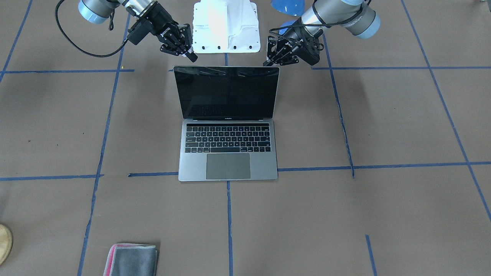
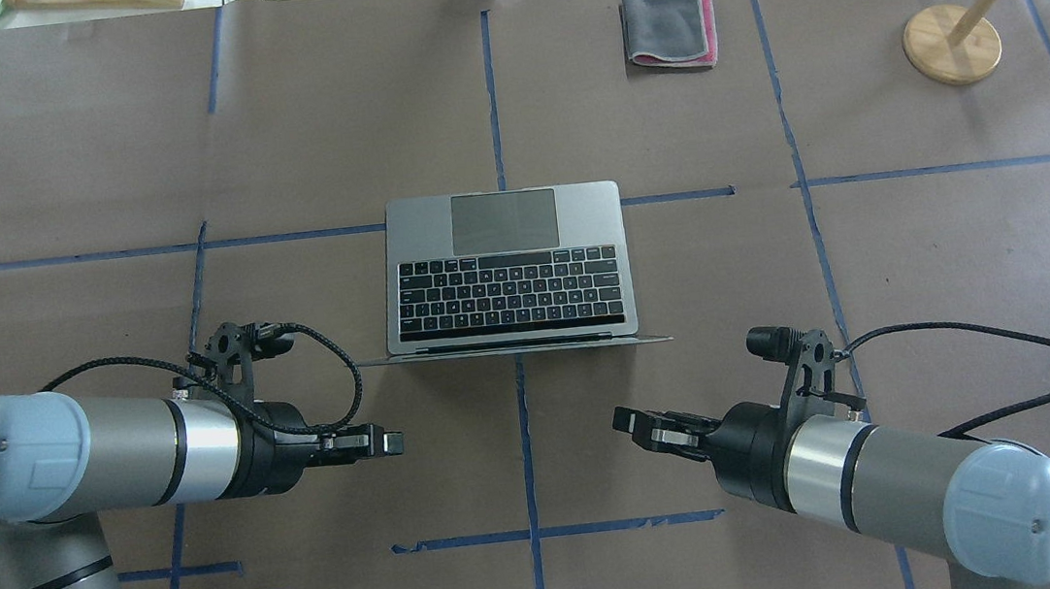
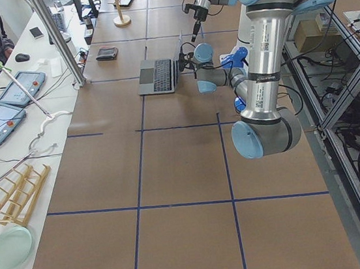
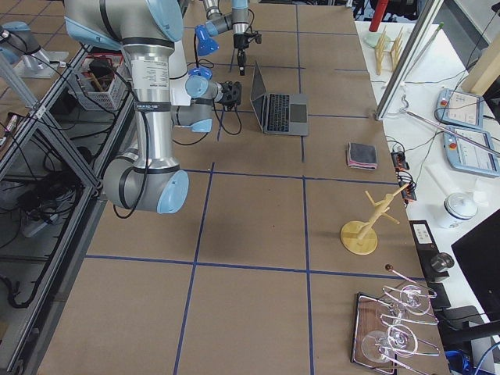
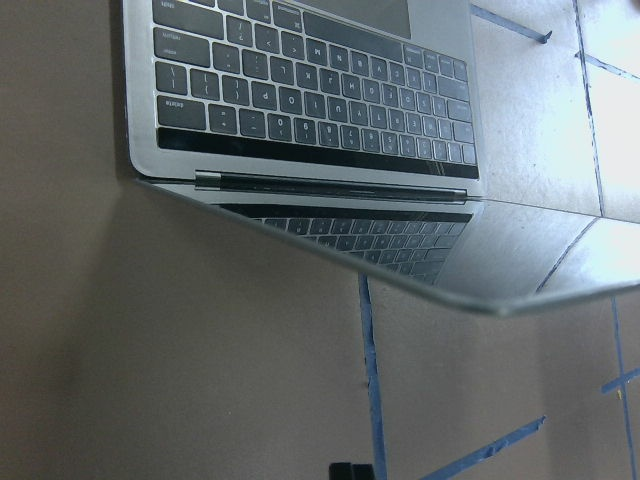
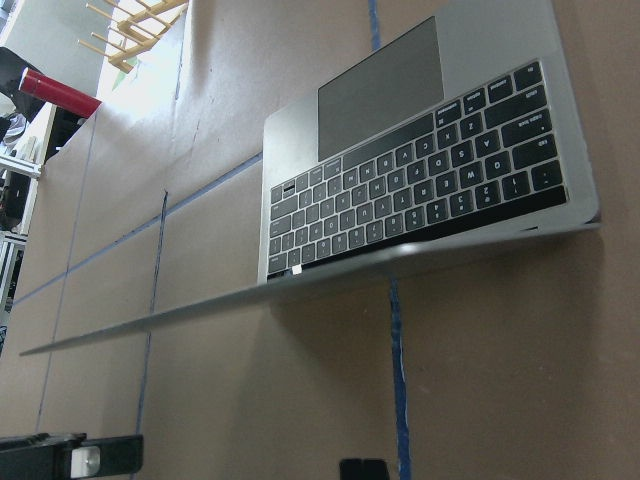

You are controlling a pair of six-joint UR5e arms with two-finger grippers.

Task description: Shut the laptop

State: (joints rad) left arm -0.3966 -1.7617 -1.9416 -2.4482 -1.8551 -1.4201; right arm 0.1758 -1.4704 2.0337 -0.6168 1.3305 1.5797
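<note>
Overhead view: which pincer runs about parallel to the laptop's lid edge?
The left pincer, aimed straight across the table; the right pincer slants toward the laptop.

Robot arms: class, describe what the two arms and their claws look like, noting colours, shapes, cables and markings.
Both the left arm and the right arm are grey tubes with pale blue rounded joint caps and silver wrist rings. The left claw and right claw are black and two-fingered; white lettering shows on the right one. A black cable loops to a black bracket at each wrist.
</note>
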